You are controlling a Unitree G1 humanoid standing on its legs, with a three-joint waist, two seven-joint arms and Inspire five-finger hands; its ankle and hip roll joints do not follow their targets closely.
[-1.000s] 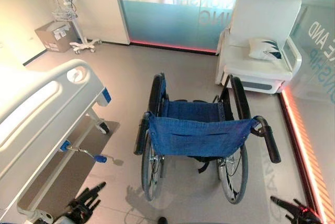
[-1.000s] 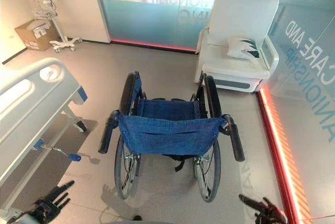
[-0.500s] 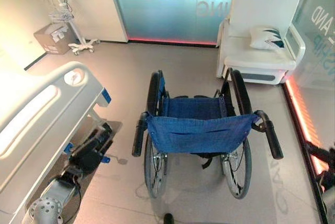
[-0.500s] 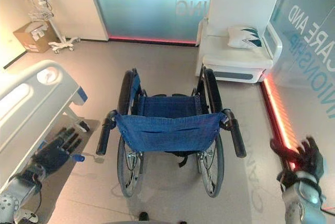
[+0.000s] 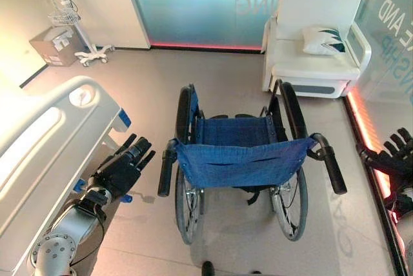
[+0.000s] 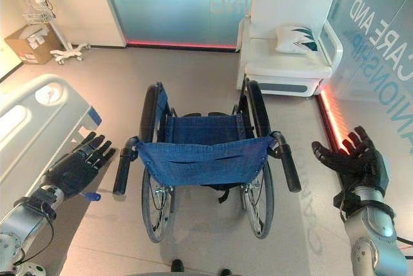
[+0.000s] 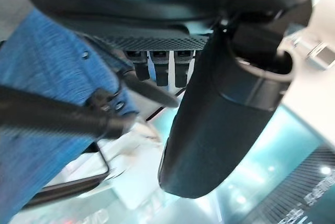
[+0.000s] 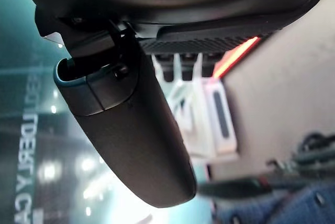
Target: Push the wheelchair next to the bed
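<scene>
- While both hands hover either side, the wheelchair (image 6: 205, 160) sits mid-floor, well apart from the bed (image 6: 32, 121) on its left, seat facing away.
- Left hand (image 6: 77, 166) is spread flat beside the left push handle (image 6: 122, 166), holding nothing; right hand (image 6: 355, 160) is splayed wide, off the right handle (image 6: 287, 163).
- Grab one handle late and I reckon it'll swivel toward the armchair (image 6: 290, 44).
</scene>
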